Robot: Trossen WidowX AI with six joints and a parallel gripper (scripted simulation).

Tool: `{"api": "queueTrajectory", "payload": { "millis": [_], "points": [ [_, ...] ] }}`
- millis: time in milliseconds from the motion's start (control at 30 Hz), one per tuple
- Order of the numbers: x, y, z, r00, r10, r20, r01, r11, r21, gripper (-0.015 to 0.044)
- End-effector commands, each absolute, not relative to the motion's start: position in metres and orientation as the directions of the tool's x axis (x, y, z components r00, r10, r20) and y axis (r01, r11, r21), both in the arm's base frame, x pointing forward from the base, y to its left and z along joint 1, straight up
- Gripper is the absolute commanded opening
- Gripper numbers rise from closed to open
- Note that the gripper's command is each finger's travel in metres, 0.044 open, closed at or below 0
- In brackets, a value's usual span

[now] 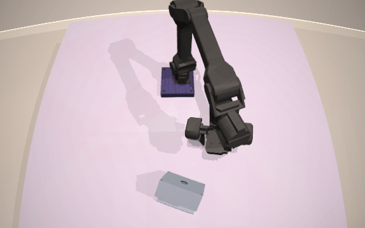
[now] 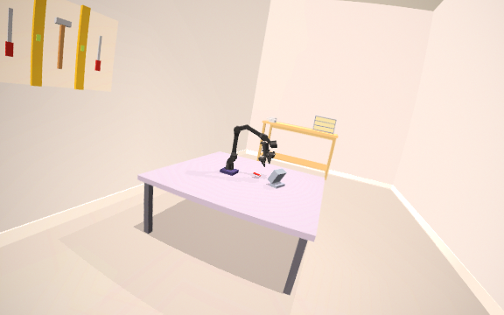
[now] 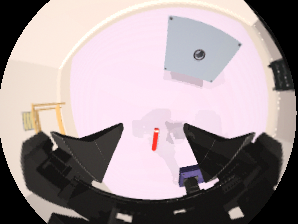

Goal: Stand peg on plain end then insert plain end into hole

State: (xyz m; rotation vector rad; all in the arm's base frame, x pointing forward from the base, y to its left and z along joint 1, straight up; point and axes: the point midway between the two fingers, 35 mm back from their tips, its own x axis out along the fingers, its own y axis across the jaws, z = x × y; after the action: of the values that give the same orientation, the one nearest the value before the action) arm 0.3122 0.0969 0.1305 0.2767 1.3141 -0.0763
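Lying below open claw: peg.

Claw: matt black, looks like hard plastic, faceted. Desk: smooth, pale pink-lilac top, low sheen. Peg, between the fingers in the wrist view: smooth red, plastic-looking, white band at its 12 o'clock end. Panel, at 1 o'clock in the wrist view: smooth grey-blue, matt, metal or plastic, can't tell. Base plate: purple, streaked like stained wood. Shelf, exterior view: smooth, light wood look.
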Motion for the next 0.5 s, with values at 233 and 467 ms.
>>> {"api": "queueTrajectory", "payload": {
  "millis": [233,467],
  "points": [
    [0.266,0.115,0.093,0.026,0.007,-1.0,0.296,0.955,0.015,0.044],
    [0.266,0.115,0.087,0.027,0.007,-1.0,0.296,0.955,0.015,0.044]
  ]
}}
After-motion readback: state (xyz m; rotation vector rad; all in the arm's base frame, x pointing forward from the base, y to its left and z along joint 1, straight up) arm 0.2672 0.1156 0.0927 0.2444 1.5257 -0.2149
